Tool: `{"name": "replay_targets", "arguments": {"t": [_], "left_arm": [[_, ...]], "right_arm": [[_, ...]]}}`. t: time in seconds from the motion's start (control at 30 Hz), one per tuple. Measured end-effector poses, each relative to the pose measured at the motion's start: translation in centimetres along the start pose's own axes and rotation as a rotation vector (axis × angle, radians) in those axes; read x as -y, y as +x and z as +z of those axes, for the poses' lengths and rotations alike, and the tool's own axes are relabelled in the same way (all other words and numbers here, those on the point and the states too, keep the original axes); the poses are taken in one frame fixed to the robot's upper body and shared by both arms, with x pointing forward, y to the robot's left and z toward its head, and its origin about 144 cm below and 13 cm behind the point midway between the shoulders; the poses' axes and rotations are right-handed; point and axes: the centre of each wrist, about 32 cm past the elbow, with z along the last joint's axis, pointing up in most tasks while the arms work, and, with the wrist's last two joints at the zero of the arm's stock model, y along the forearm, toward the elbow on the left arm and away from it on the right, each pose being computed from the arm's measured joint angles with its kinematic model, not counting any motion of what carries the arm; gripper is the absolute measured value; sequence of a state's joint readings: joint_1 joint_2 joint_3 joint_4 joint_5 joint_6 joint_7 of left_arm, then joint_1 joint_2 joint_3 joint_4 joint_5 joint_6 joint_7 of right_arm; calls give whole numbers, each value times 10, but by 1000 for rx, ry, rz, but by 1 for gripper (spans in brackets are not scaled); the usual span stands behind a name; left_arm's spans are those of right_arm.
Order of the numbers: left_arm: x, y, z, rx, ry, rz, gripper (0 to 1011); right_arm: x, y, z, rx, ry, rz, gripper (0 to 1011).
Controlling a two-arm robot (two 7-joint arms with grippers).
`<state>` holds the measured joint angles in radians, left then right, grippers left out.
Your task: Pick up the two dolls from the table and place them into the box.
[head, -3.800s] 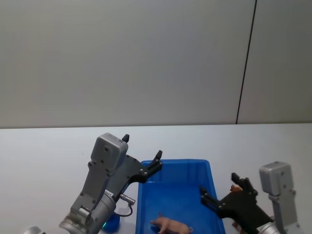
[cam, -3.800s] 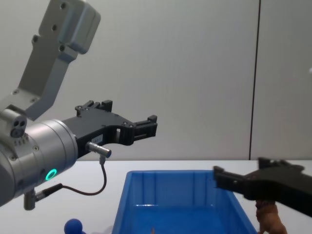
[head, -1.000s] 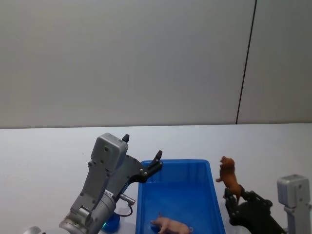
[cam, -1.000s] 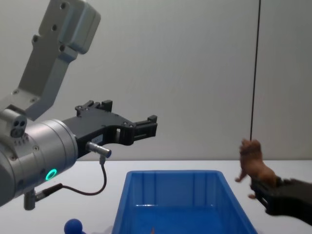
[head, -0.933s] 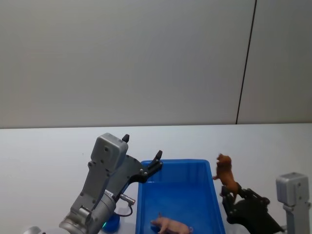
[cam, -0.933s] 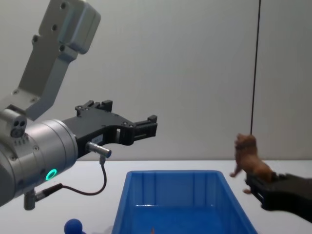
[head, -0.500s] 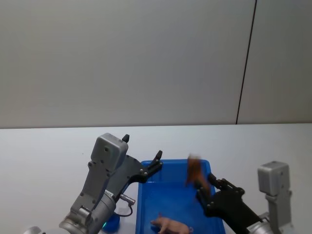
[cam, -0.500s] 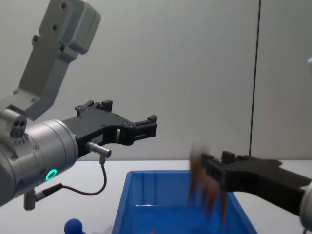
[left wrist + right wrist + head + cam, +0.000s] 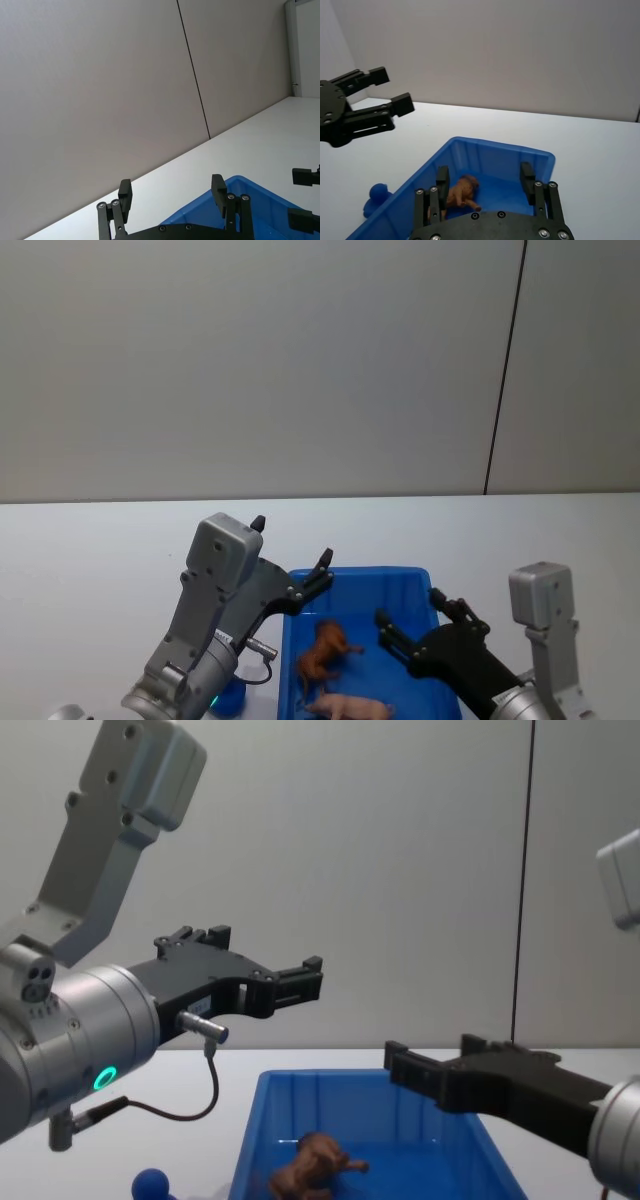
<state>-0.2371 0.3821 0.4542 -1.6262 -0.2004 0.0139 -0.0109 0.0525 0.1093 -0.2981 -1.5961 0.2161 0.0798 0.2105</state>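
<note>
Both shaggy brown lion [image 9: 325,652] and pale pink pig [image 9: 345,706] lie in the box [image 9: 375,573]; right gripper's [image 9: 408,606] fingers [image 9: 525,176] wide.

There are one brown lion doll [image 9: 325,650], one pink pig doll [image 9: 350,705], one blue box [image 9: 380,572], one white table [image 9: 100,540] and one small blue object [image 9: 152,1184].

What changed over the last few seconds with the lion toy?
The right tool carried the brown shaggy lion figurine from the white table over the bright blue plastic bin and let go; it now lies inside beside the pale pink pig figurine. The left tool and pig stayed put.
</note>
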Motion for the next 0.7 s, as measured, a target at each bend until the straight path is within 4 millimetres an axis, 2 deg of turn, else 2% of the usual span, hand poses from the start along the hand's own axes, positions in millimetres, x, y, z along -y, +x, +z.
{"name": "replay_targets", "arguments": {"t": [0.07, 0.23, 0.7], "left_arm": [[0, 0, 0, 0, 0, 0, 1001], [0, 0, 0, 0, 0, 0, 1002], [0, 0, 0, 0, 0, 0, 1001]], "right_arm": [[1, 1, 0, 4, -2, -21, 891], [5, 4, -1, 16, -6, -75, 998], [28, 15, 0, 49, 5, -254, 1001]]}}
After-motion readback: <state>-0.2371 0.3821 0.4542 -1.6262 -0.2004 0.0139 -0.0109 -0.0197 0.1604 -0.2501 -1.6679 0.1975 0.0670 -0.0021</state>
